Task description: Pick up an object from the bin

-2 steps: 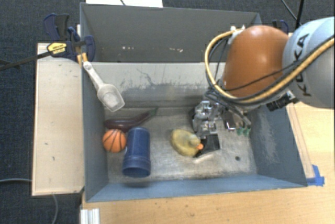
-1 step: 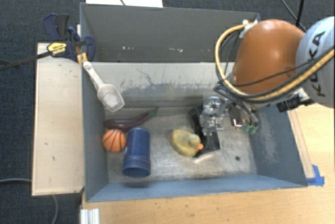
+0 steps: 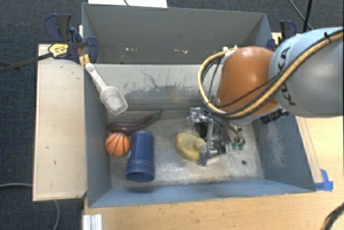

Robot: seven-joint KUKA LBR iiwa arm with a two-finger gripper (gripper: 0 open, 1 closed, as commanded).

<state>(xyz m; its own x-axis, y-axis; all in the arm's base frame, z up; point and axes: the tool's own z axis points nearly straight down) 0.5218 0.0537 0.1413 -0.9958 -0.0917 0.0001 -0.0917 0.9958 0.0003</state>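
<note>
My gripper (image 3: pixel 207 152) is low over the bin floor, right of the middle, its fingers pointing down beside a pale yellow rounded thing (image 3: pixel 187 146). The yellow thing lies just left of the fingertips and touches or nearly touches them. Whether it sits between the fingers I cannot tell.
At the left of the bin lie a blue cup (image 3: pixel 141 156) on its side, a small orange ball (image 3: pixel 117 144) and a dark purple curved thing (image 3: pixel 129 126). A white plastic scoop (image 3: pixel 106 92) leans against the left wall. Bare floor shows to the gripper's right.
</note>
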